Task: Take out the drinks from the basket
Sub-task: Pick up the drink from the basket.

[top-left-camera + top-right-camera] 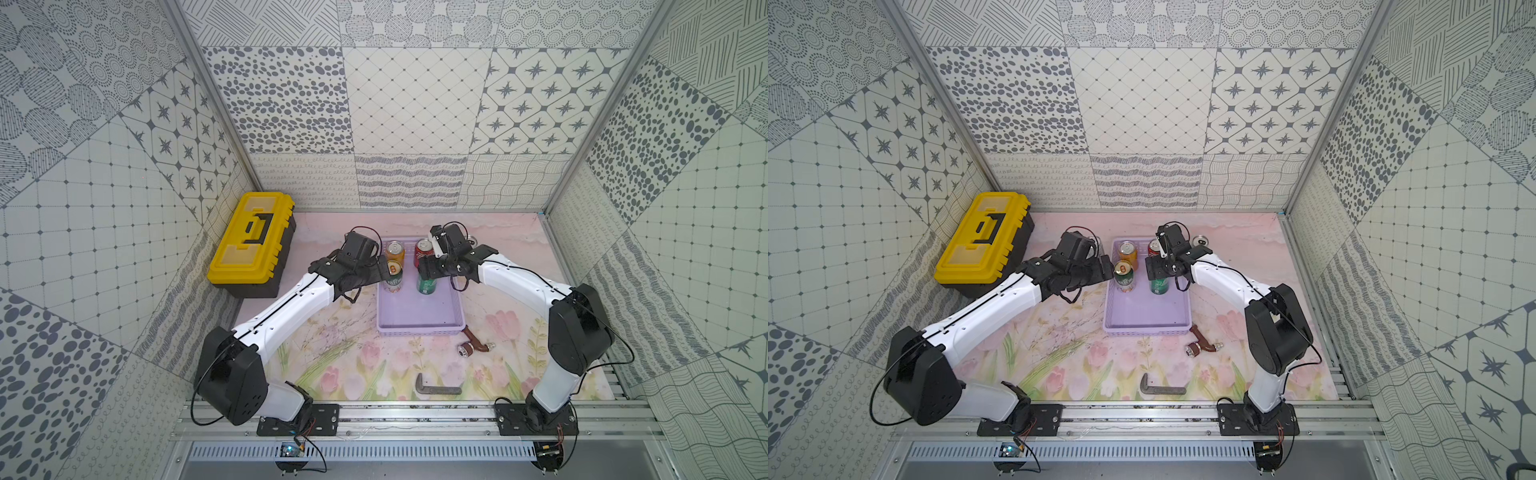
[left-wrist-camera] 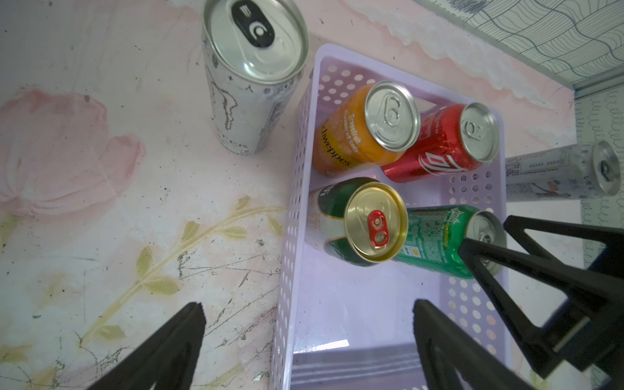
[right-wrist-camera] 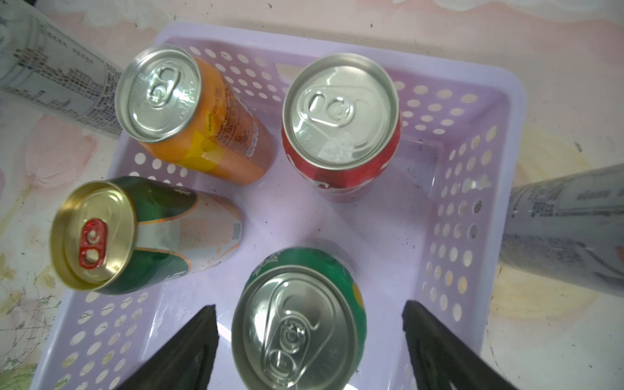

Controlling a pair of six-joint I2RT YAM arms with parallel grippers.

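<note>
Left arm [image 1: 286,303], right arm [image 1: 515,278]: smooth white link shells, small dark screws; bulky black joint housings, vent holes. Thin black cable along each, slack loops near rail [image 1: 415,411]. Black base plates [image 1: 297,419] bolted on rail, silver bolts. Red wires, small circuit board [image 1: 291,450] just beside rail. Black triangular hollow-framed gripper fingers [image 2: 169,351].
</note>
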